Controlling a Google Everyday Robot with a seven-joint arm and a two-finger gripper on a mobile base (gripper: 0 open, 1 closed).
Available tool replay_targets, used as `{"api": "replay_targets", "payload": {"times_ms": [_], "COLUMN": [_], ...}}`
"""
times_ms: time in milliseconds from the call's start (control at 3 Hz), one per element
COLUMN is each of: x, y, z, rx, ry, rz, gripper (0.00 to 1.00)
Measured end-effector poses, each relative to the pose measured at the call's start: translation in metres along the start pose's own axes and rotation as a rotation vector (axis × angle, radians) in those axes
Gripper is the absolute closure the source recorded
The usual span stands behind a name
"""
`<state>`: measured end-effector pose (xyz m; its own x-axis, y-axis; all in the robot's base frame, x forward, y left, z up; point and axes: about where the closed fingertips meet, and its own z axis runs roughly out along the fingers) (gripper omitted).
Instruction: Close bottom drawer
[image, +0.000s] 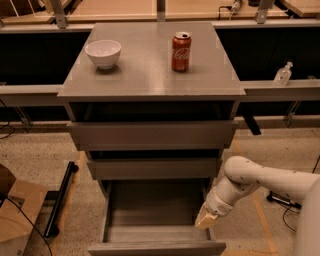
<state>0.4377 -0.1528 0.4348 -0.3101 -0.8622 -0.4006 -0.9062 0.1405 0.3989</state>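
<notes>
My pincer (206, 220) sits lower right, by the right wall of the open bottom drawer (156, 247), just above its left-right front panel. Spread or pressed together, I cannot tell.

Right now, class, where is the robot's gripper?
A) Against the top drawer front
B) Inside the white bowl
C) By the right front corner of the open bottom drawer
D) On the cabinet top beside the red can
C: the gripper sits low beside the right wall of the pulled-out bottom drawer, near its front; the red can and white bowl stand far above it.
</notes>
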Motion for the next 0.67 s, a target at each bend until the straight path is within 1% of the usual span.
{"api": "replay_targets", "payload": {"times_ms": [333, 667], "x": [0.010, 0.022], "y": [-0.023, -0.032], "z": [0.034, 0.065], "rx": [-0.075, -0.150], "ry": [-0.006, -0.008], "rz": [0.024, 0.057], "gripper": [1.00, 1.00]}}
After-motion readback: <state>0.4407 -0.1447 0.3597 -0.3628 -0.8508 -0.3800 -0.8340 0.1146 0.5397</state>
